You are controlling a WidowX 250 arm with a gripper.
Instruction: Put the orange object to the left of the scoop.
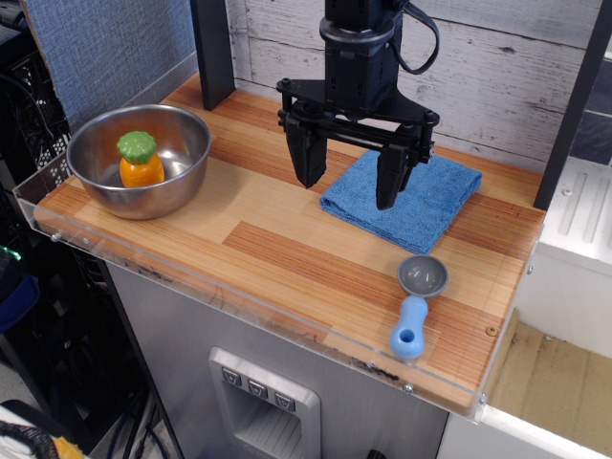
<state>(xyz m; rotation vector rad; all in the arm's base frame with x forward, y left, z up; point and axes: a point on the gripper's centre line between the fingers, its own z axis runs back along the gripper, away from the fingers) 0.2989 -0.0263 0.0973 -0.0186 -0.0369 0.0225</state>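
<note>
The orange object (141,163), a glossy orange toy fruit with a bumpy green cap, sits inside the steel bowl (191,177) at the left end of the wooden counter. The scoop (417,304) lies near the front right edge, grey bowl away from me, light-blue handle pointing to the front. My gripper (348,184) hangs open and empty above the middle of the counter, its black fingers (308,158) spread over the left edge of the blue cloth. It is well to the right of the bowl and behind the scoop.
A folded blue cloth (421,203) lies at the back right under the gripper. A dark post (212,53) stands at the back left, another (574,105) at the right edge. A clear plastic lip (239,301) runs along the counter's front.
</note>
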